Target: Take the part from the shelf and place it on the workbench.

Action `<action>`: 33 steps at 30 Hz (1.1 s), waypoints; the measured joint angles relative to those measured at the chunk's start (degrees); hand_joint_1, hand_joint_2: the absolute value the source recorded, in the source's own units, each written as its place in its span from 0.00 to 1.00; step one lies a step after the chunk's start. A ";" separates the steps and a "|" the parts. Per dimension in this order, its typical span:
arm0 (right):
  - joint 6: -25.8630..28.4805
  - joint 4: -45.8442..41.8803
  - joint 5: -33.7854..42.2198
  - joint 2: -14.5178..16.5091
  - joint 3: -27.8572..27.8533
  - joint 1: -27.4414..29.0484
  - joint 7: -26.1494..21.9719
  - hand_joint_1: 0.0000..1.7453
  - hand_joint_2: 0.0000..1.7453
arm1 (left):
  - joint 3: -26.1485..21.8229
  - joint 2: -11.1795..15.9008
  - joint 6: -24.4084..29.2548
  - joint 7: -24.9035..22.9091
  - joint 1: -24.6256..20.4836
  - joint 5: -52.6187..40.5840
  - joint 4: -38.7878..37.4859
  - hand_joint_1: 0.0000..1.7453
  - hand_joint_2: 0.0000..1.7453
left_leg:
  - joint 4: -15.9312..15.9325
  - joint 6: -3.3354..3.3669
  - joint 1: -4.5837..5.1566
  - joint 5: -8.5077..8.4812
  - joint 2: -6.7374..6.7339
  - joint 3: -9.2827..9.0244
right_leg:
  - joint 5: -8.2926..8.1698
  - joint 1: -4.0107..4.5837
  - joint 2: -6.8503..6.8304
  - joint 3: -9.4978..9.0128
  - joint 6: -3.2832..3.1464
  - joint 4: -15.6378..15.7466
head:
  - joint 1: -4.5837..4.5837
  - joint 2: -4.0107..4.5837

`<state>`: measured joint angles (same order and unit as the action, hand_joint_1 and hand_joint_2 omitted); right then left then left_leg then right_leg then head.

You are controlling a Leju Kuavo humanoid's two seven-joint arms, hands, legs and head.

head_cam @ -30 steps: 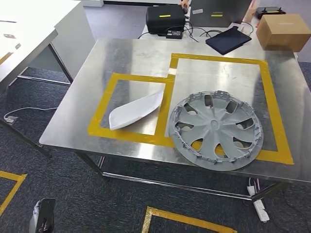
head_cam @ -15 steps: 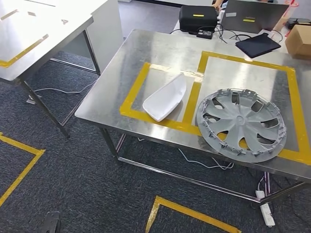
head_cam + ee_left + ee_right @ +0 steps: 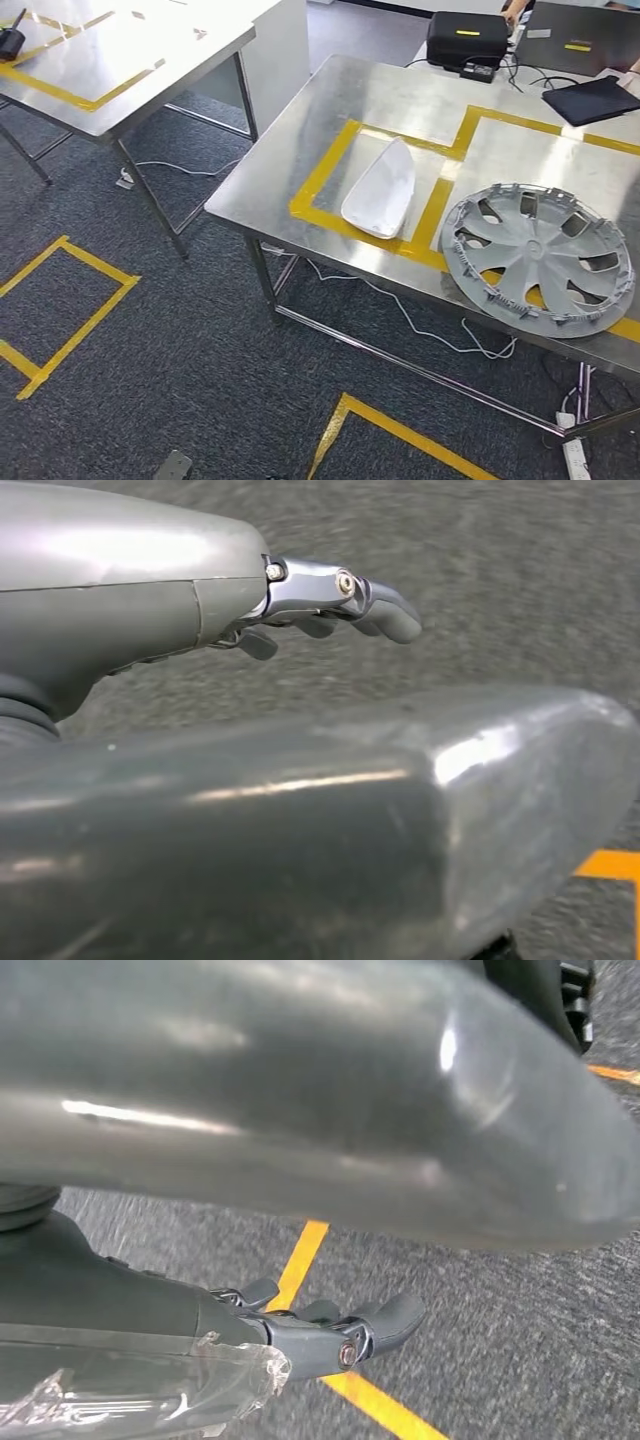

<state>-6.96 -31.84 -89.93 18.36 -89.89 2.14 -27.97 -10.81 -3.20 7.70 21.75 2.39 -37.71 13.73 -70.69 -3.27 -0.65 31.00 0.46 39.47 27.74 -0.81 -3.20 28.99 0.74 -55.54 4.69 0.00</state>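
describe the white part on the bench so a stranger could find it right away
On the steel workbench with yellow tape outlines, look inside the smaller taped rectangle. The white part lies there: a smooth curved shell. Its neighbour, the grey hubcap, is round and spoked.

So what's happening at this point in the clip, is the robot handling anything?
Nothing is being handled. Both arms hang over the carpet: the left hand and the right hand hold nothing, fingers extended. On the steel workbench a white part lies inside a yellow-taped rectangle, and beside it a grey wheel cover rests across the tape of the larger rectangle. A second steel table stands to the left.
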 joint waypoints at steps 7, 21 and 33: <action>0.69 0.69 -0.05 -0.13 1.11 -0.02 0.20 0.00 0.00 | 0.99 -0.07 1.12 -2.39 -0.22 0.37 -1.37 0.00 0.00 | 15.07 1.26 -0.25 -4.96 -3.37 -8.80 | 0.18 -0.46 -3.93 -0.65 2.97 -0.55 | -0.24 0.00; 0.29 0.72 1.87 -0.57 7.01 0.98 0.45 0.00 0.00 | 1.30 -0.84 1.26 -2.88 -0.37 0.56 -1.75 0.00 0.00 | 14.87 3.09 0.99 -6.72 6.58 -6.86 | 1.05 0.64 8.51 0.49 0.54 -1.54 | -1.21 -0.01; 0.16 0.71 7.06 -0.73 11.50 2.13 1.92 0.00 0.00 | 1.32 -0.99 1.28 -3.60 -0.38 1.02 -1.86 0.00 0.00 | 8.29 -0.31 -0.38 -4.23 -2.74 -4.23 | 0.64 0.21 -1.29 -0.38 0.42 -0.68 | -0.22 0.00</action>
<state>-6.80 -31.13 -82.87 17.63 -78.39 4.27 -26.05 -9.49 -4.19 8.98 18.15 2.00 -36.69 11.87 -62.39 -3.58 -1.04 26.77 -2.27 35.24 28.37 -0.61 -4.49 28.61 1.16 -56.23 4.47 0.00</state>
